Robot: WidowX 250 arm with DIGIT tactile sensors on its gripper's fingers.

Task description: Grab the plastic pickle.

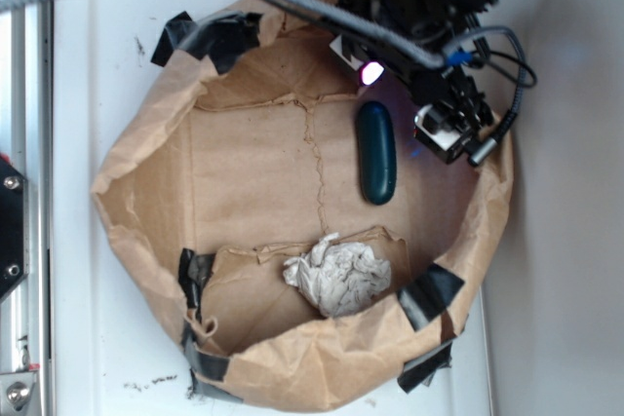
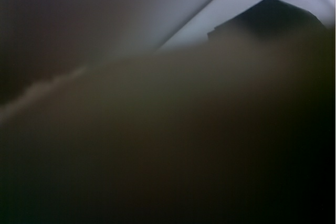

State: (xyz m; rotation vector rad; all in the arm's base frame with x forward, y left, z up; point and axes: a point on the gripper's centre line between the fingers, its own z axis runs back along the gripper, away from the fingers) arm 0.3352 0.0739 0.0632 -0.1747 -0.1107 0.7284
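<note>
The plastic pickle [image 1: 376,153], a glossy dark green capsule, lies lengthwise on the floor of a brown paper bag [image 1: 146,158] in its upper right part. My gripper [image 1: 441,109] is a black assembly at the bag's upper right rim, just right of and above the pickle's top end. Its jaws cannot be made out among the black parts and cables. The wrist view is dark and blurred by brown paper close to the lens, and shows neither pickle nor fingers.
A whitish crumpled paper wad [image 1: 337,275] lies in the bag's lower part. Black tape [image 1: 219,36] patches the bag rim in several places. The bag sits on a white surface [image 1: 73,289]; a metal rail [image 1: 19,94] runs along the left.
</note>
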